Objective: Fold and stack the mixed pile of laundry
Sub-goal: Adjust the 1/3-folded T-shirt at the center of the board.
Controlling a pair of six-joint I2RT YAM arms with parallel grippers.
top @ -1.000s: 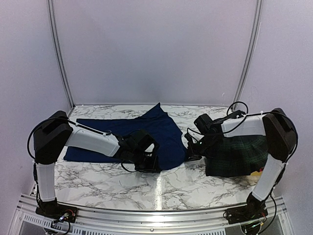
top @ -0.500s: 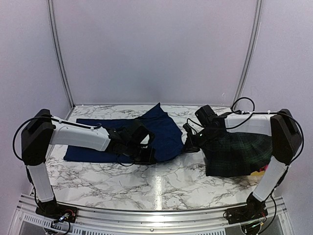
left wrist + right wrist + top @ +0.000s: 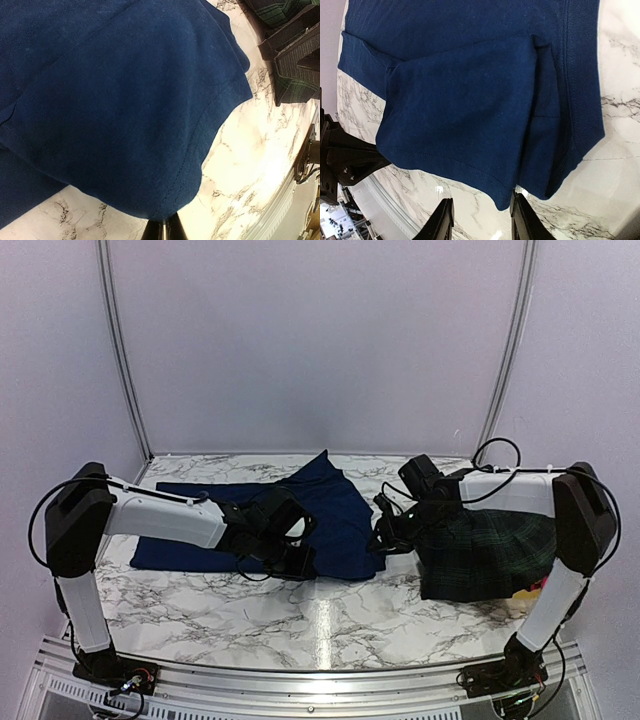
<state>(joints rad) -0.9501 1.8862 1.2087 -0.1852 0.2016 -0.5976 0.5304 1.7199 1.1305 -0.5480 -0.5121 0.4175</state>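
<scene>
The navy-blue cloth lies spread over the marble table, left of centre. My left gripper is at its near hem, jaws shut on the cloth's edge. My right gripper is at the cloth's right edge. In the right wrist view its fingers stand apart, and a hem corner of the cloth lies just beyond the gap, ungripped. The dark plaid garment lies heaped at the right under the right arm. A small pink piece peeks out at its near right.
Metal rails run along the near table edge, with both arm bases on them. Pale walls close the back and sides. In the left wrist view the right gripper shows as a dark block at top right, close to the cloth.
My left gripper has shut on the navy hem and drawn slightly back. The right gripper has opened and let go of the cloth, whose right edge now lies flatter on the table.
</scene>
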